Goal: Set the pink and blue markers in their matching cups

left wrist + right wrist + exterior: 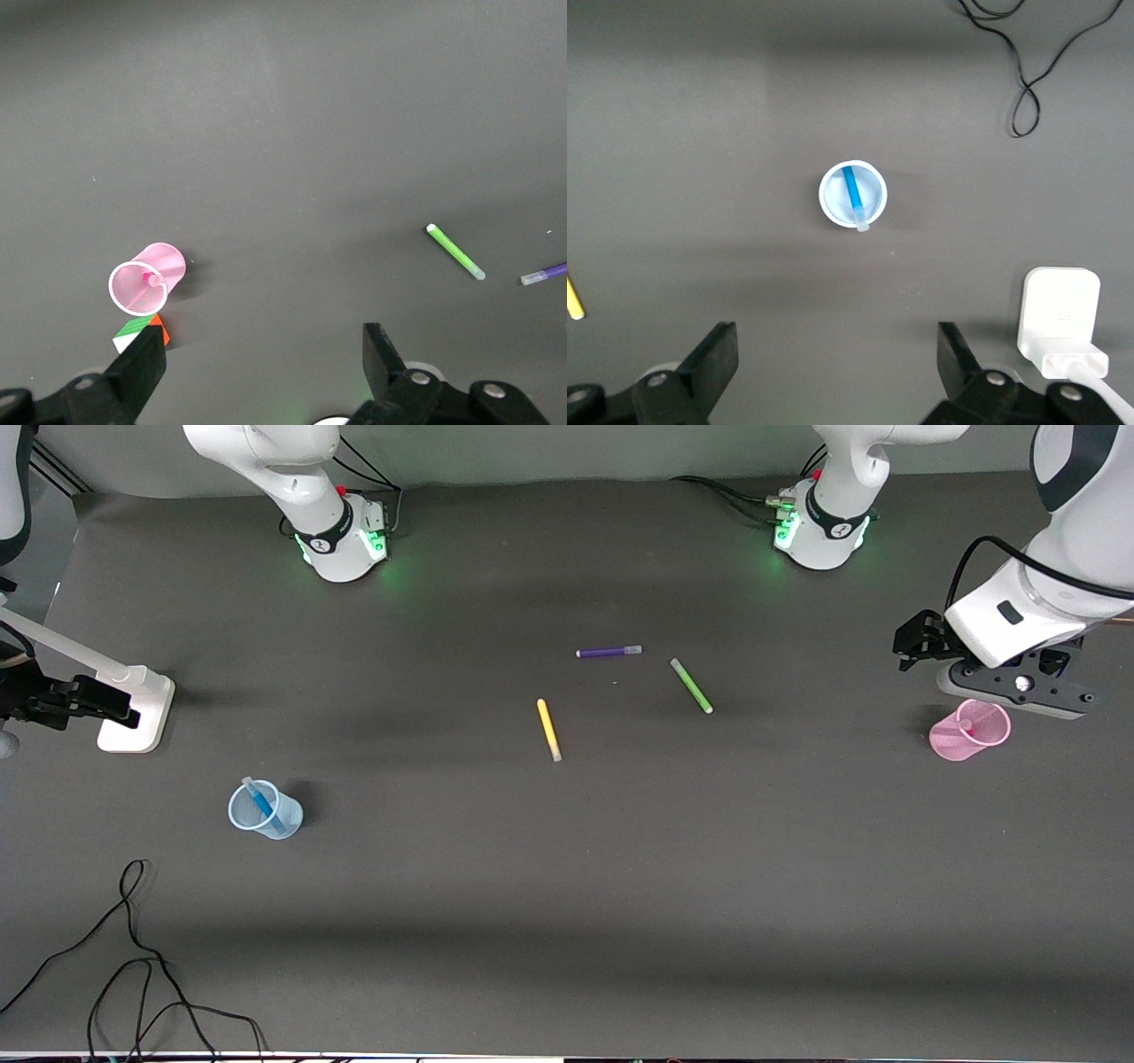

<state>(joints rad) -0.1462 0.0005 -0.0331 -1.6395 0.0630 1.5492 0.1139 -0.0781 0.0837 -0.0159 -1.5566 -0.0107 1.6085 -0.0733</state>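
The pale blue cup (264,810) stands toward the right arm's end of the table with the blue marker (262,804) leaning inside it. Both show in the right wrist view, cup (852,195) and marker (853,197). The pale pink cup (970,731) stands toward the left arm's end with the pink marker (961,729) in it, and it also shows in the left wrist view (146,278). My left gripper (917,646) (261,350) is open and empty, up beside the pink cup. My right gripper (111,701) (837,341) is open and empty, up in the air beside the blue cup.
A yellow pen (548,729), a purple pen (609,652) and a green pen (691,685) lie mid-table. A white stand base (133,708) sits near the right gripper. Black cables (133,957) lie nearer the front camera. A small green and orange cube (142,335) lies by the pink cup.
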